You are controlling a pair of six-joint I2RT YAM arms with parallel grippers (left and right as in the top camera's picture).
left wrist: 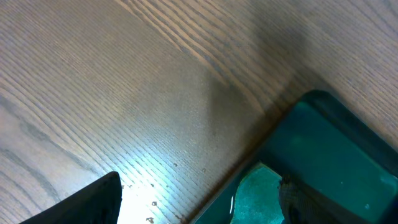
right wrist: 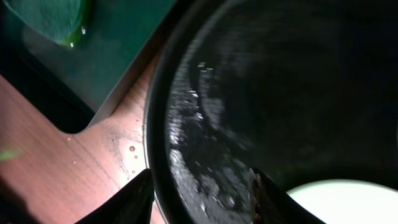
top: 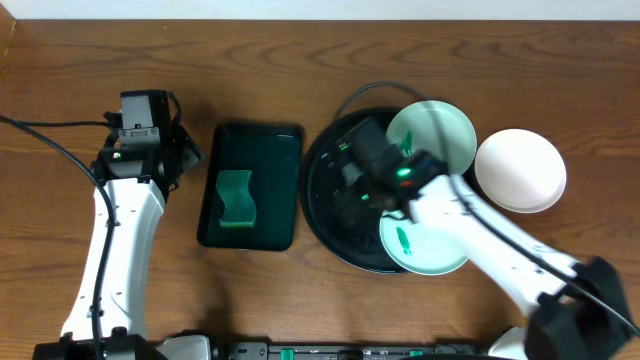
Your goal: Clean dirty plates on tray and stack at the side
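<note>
The round black tray (top: 335,200) holds two pale mint plates. One plate (top: 440,130) lies at its far right over the rim. The other plate (top: 430,250), with a green smear, sits at its near right. A third, white plate (top: 520,170) rests on the table right of the tray. My right gripper (top: 360,150) hovers over the tray, open and holding nothing. In the right wrist view the gripper (right wrist: 199,199) straddles the wet tray (right wrist: 280,74) rim, with a pale plate (right wrist: 336,202) beside it. My left gripper (top: 160,140) is open over bare table.
A dark green rectangular tray (top: 255,150) with a green sponge (top: 235,198) lies between the arms. In the left wrist view that tray (left wrist: 336,149) and sponge (left wrist: 255,193) sit by my right finger (left wrist: 311,202). Water drops dot the wood (left wrist: 149,202).
</note>
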